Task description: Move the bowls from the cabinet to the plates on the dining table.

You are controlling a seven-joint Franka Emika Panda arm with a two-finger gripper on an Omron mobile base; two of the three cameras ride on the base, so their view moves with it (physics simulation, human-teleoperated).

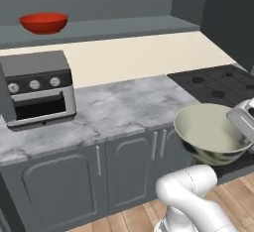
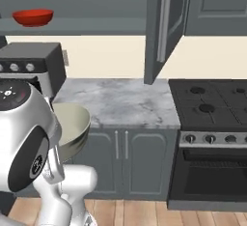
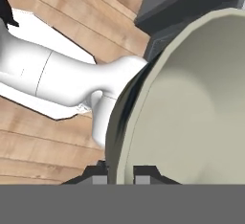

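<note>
- Gripper (image 3: 120, 174) is closed on the rim of the glossy cream-beige deep bowl (image 3: 191, 103); in the hand view one dark finger tip (image 3: 98, 176) stands outside the rim and the other inside it.
- The cream-beige bowl (image 1: 212, 133) hangs in the air in front of the counter edge, tilted, above the wooden floor (image 1: 129, 218), near the dark gas stove (image 1: 218, 82).
- In the right base view the same bowl (image 2: 72, 126) shows just beside the white arm, before the grey cupboard doors under the counter.
- The plain bright red round bowl (image 1: 43, 23) rests on the grey shelf of the dark grey wall cabinet (image 2: 164, 32), whose panelled door with a long silver handle stands open.
- A grey toaster oven (image 1: 37, 89) stands on the grey-white marble counter (image 1: 129, 104), below the red bowl.
</note>
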